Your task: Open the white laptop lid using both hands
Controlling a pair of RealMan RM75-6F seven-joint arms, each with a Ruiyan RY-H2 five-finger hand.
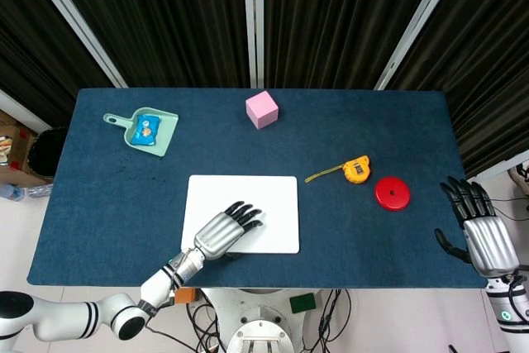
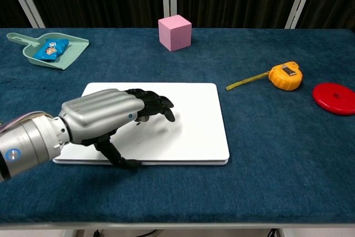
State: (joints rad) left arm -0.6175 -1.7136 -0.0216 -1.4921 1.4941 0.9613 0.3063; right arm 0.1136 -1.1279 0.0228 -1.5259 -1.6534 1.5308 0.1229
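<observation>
The left hand [image 2: 108, 116] lay at lower left, fingers [image 2: 157, 105] extended over the white laptop [image 2: 194, 126], thumb at its front edge, grasping nothing. The right hand [image 1: 482, 229], lower right, was spread and empty.

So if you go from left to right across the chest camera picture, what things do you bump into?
Green dustpan holding a blue snack packet → left hand on the white laptop → pink cube → yellow tape measure → red disc.

A table [image 1: 107, 204] covered in blue cloth is seen. On it are laid a white laptop [image 1: 273, 204] at six o'clock, a pink cube [image 1: 261, 109] at twelve, a green dustpan [image 1: 165, 142] at ten, and a tape measure [image 1: 356, 171] and red disc [image 1: 392, 193] at three.
</observation>
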